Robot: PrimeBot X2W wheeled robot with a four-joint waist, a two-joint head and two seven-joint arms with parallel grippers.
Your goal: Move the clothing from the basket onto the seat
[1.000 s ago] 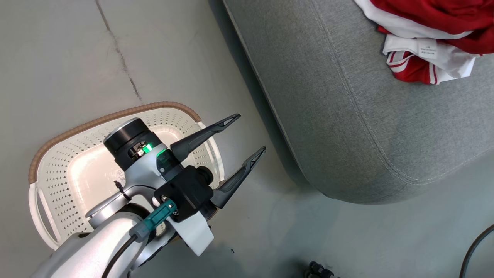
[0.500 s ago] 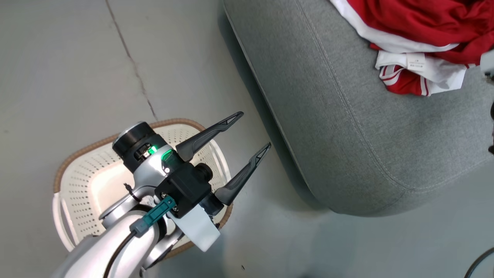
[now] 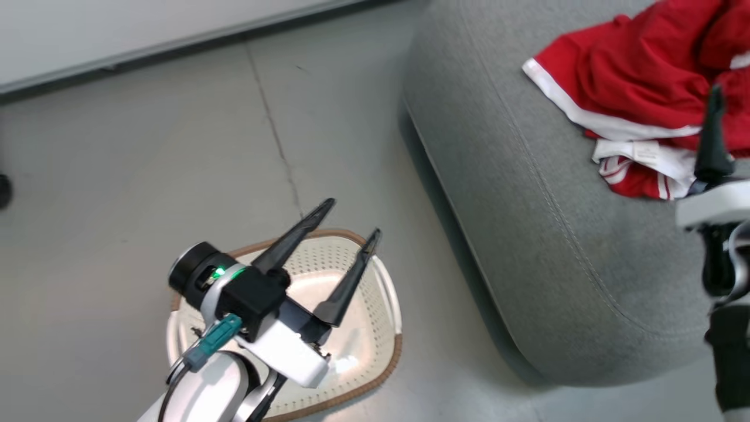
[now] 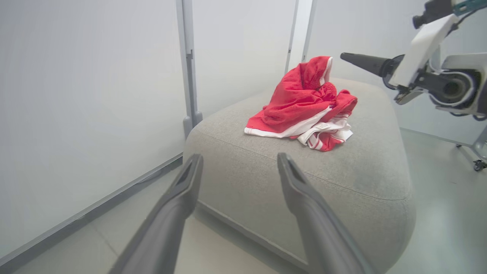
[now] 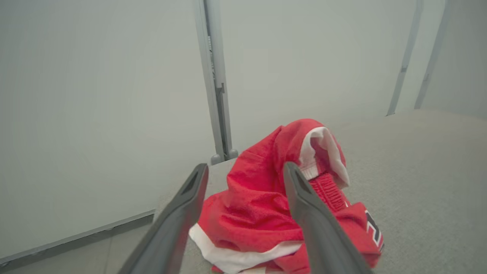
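The red clothing point(image 3: 638, 82) with white trim lies bunched on the grey seat point(image 3: 527, 234), seen also as clothing point(image 4: 304, 99) and clothing point(image 5: 262, 201). On the floor to the left of the seat stands the cream basket point(image 3: 378, 293); what shows of its inside is bare, and my arm hides the rest. My left gripper point(image 3: 351, 218) hangs above the basket, open and holding nothing, as the left gripper point(image 4: 239, 156) also shows. My right gripper point(image 5: 245, 169) is open just short of the clothing, over the seat. One of its fingers point(image 3: 712, 140) rises at the right edge.
Pale wall panels with a grey post point(image 4: 188, 76) stand behind the seat. A crack point(image 3: 275, 135) runs across the grey floor beyond the basket. A small caster point(image 4: 477, 164) sits on the floor at the far right.
The head camera has tilted up and turned, bringing the wall base and my right gripper's finger into view. My left gripper stays open and now sits over the basket.
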